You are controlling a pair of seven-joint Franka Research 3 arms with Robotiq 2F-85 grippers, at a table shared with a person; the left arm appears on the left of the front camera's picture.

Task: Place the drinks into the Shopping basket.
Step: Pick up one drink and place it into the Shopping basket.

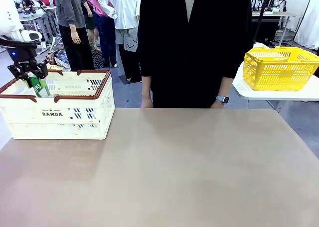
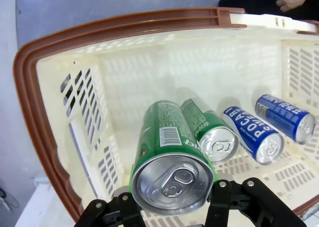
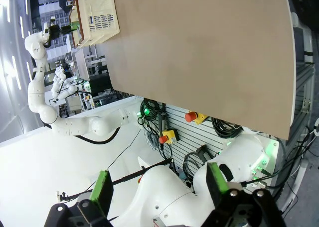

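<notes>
Left wrist view: left gripper (image 2: 172, 207) clamped on green can (image 2: 169, 155), held above Shopping basket (image 2: 45, 102) interior, near brown rim, well clear of far wall. On basket floor: second green can (image 2: 212, 130), two blue cans (image 2: 251, 135). Right gripper (image 3: 157, 189) spread wide, empty, beside beige table (image 1: 164, 167). Yellow basket (image 1: 280, 66) on separate side table.

Glossy metal cans (image 2: 172, 152), matt slotted plastic crate (image 2: 60, 53).
</notes>
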